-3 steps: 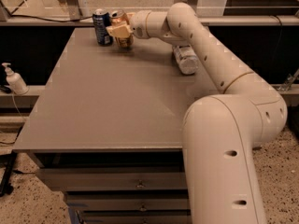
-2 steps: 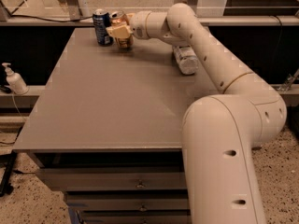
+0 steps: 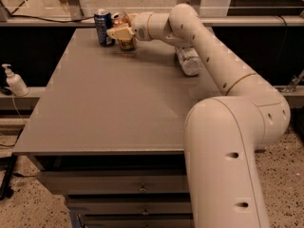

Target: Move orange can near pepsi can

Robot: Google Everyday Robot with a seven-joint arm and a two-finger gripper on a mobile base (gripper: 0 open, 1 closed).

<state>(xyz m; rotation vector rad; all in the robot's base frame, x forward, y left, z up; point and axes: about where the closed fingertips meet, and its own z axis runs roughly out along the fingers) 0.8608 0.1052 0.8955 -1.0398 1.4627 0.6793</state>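
The orange can (image 3: 126,42) stands upright at the far edge of the grey table (image 3: 114,103). It is just right of the dark blue pepsi can (image 3: 103,27), with a narrow gap between them. My gripper (image 3: 122,33) reaches in from the right and is shut on the orange can. Its cream fingers (image 3: 118,32) cross the can's middle and hide much of its side. The can's silver top shows behind the fingers.
A white plastic bottle (image 3: 189,61) lies on its side on the table under my forearm, at the right. A soap dispenser (image 3: 14,81) stands on a ledge left of the table. A rail and window frame run behind the far edge.
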